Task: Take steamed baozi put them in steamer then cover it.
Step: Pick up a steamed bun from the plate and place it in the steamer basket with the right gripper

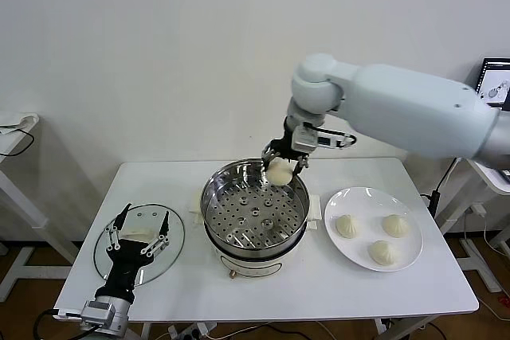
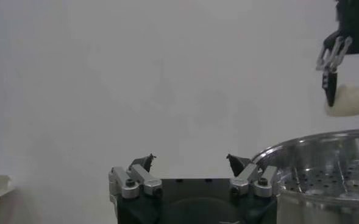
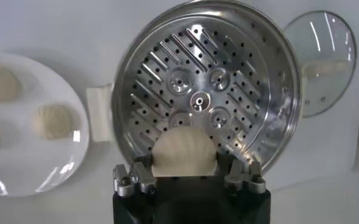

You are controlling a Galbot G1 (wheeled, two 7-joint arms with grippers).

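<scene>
My right gripper [image 1: 280, 166] is shut on one steamed baozi [image 1: 278, 171], a cream-white bun hanging just above the far rim of the steamer [image 1: 255, 214]. In the right wrist view the bun [image 3: 184, 152] sits between the fingers over the steamer's bare perforated tray [image 3: 197, 79]. Three more baozi [image 1: 382, 252] lie on the white plate [image 1: 414, 259] to the right. The glass cover [image 1: 180, 238] lies flat on the table at the left. Above it my left gripper [image 1: 143, 219] hovers open and holds nothing; its spread fingertips [image 2: 149, 159] show in the left wrist view.
The steamer stands mid-table between cover and plate. The white table [image 1: 319, 292] has bare surface along its front edge. A white wall rises behind. Other table frames stand off both sides, with a screen [image 1: 496, 84] at the far right.
</scene>
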